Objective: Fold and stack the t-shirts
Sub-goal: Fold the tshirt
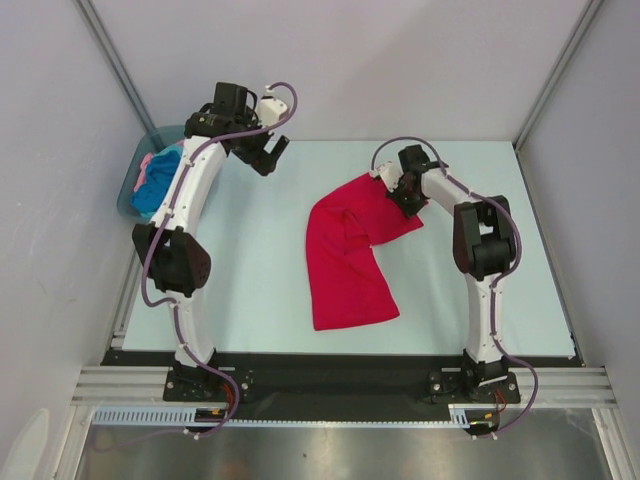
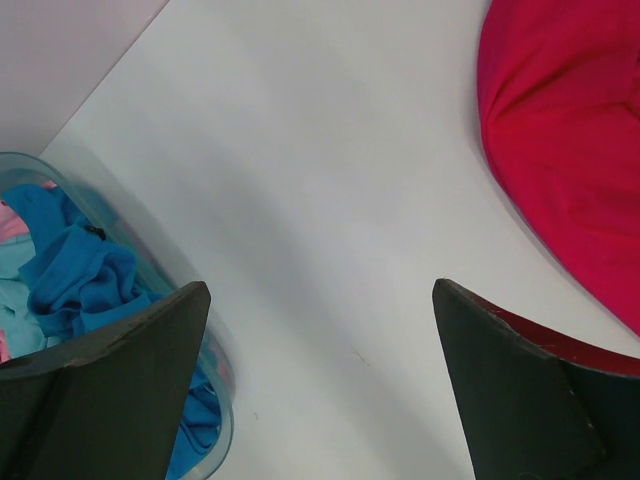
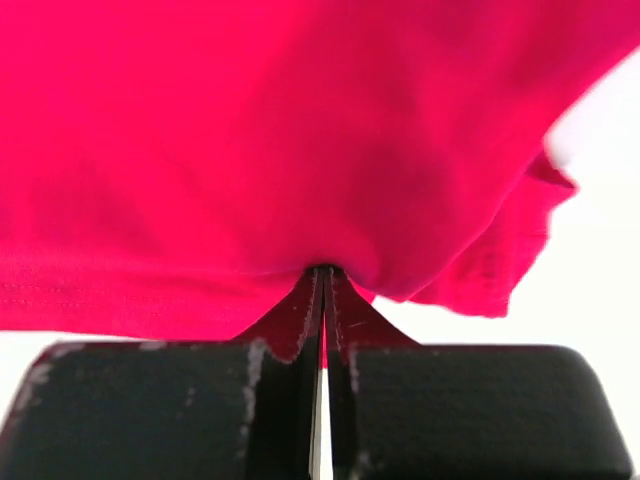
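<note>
The red shirt [image 1: 345, 255] lies mid-table [image 1: 250, 290] in the overhead view. It is bent like an L, with a long part running down toward the lower centre and a shorter part reaching to the upper right. At that upper-right end the right gripper [image 3: 322, 275] is pinched tight on a fold of the cloth, which bunches over its fingertips in the wrist view.

The left gripper [image 2: 318, 300] hangs at the upper left of the overhead view. Its fingers are spread wide over bare table with nothing between them, and it sits between the red shirt and a tub [image 1: 128, 205]. The tub sits at the table's left edge and holds a blue shirt [image 1: 155, 192] and a pink shirt [image 1: 147, 162], crumpled together. The left arm [image 1: 195, 185] crosses over the tub's right side and hides part of it.
</note>
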You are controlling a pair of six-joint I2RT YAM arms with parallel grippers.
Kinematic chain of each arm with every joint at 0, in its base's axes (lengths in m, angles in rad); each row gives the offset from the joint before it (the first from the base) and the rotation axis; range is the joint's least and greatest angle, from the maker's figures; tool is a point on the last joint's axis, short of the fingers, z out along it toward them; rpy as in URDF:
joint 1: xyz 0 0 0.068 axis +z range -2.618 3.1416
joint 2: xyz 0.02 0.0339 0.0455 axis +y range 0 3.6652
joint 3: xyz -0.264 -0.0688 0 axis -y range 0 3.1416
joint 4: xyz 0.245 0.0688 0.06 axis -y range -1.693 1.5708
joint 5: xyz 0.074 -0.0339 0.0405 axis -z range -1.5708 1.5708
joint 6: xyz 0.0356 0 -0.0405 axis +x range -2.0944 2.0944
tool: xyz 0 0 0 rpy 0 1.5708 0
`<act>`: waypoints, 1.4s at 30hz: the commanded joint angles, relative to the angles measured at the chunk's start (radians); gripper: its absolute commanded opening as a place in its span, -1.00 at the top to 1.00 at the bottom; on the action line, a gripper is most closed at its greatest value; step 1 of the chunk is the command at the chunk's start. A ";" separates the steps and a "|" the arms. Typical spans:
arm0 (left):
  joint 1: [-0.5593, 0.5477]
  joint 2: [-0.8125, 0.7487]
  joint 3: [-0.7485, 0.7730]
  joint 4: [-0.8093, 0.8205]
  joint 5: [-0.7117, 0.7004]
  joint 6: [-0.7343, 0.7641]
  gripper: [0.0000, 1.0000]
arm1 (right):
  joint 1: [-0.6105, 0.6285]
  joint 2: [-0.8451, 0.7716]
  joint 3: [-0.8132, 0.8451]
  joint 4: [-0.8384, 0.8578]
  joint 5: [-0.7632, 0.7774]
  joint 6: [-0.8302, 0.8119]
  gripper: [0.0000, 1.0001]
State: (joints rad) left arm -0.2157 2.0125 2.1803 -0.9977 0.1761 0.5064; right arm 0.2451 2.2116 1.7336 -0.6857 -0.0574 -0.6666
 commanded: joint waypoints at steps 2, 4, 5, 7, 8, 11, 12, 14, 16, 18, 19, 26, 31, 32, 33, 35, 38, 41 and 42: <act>-0.004 -0.044 -0.002 0.005 -0.021 0.032 -1.00 | -0.020 0.129 0.119 0.043 0.057 -0.046 1.00; -0.004 -0.047 -0.014 0.005 -0.023 0.038 -1.00 | -0.024 0.198 0.222 0.038 0.093 -0.065 1.00; -0.004 -0.049 -0.017 0.005 -0.026 0.041 -0.99 | -0.027 0.223 0.266 0.034 0.112 -0.077 1.00; -0.004 -0.049 -0.020 0.005 -0.029 0.040 -0.99 | -0.030 0.304 0.394 0.018 0.128 -0.096 1.00; -0.004 -0.050 -0.020 0.005 -0.029 0.040 -1.00 | -0.033 0.330 0.435 0.017 0.139 -0.103 1.00; -0.004 -0.049 -0.025 0.005 -0.026 0.035 -0.99 | -0.032 0.428 0.578 0.003 0.180 -0.149 1.00; -0.005 -0.052 -0.027 0.005 -0.024 0.035 -1.00 | -0.029 0.444 0.601 0.012 0.211 -0.183 1.00; -0.004 -0.054 -0.036 0.007 -0.026 0.034 -0.99 | -0.024 0.464 0.601 0.081 0.246 -0.224 1.00; -0.005 -0.060 -0.046 0.007 -0.017 0.034 -1.00 | -0.015 0.470 0.581 0.162 0.286 -0.283 1.00; -0.005 -0.061 -0.053 0.008 -0.009 0.029 -1.00 | -0.007 0.480 0.569 0.222 0.320 -0.324 1.00; -0.005 -0.060 -0.051 0.008 -0.006 0.027 -0.99 | -0.006 0.485 0.566 0.288 0.330 -0.355 1.00; -0.011 -0.047 -0.051 0.021 0.010 0.017 -1.00 | -0.003 0.556 0.622 0.612 0.450 -0.458 1.00; -0.019 -0.047 -0.051 0.041 0.016 0.014 -0.99 | -0.006 0.531 0.606 0.796 0.547 -0.439 1.00; -0.020 -0.047 -0.051 0.045 0.019 0.014 -0.99 | -0.007 0.522 0.604 0.795 0.568 -0.430 1.00; -0.021 -0.047 -0.051 0.050 0.020 0.015 -1.00 | -0.007 0.511 0.595 0.798 0.580 -0.421 1.00; -0.024 -0.049 -0.056 0.057 0.023 0.017 -1.00 | -0.009 0.478 0.581 0.847 0.617 -0.418 0.95; -0.025 -0.052 -0.068 0.080 0.029 0.015 -1.00 | -0.018 0.442 0.601 0.855 0.648 -0.393 0.89; -0.028 -0.049 -0.077 0.090 0.031 0.017 -0.99 | -0.020 0.386 0.629 0.735 0.636 -0.323 0.84; -0.031 -0.049 -0.079 0.094 0.033 0.017 -1.00 | -0.020 0.364 0.635 0.580 0.614 -0.285 0.85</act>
State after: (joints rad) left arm -0.2363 2.0121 2.1063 -0.9447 0.1860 0.5240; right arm 0.2310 2.7277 2.3215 0.0444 0.5446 -1.0473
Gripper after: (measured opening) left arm 0.996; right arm 0.076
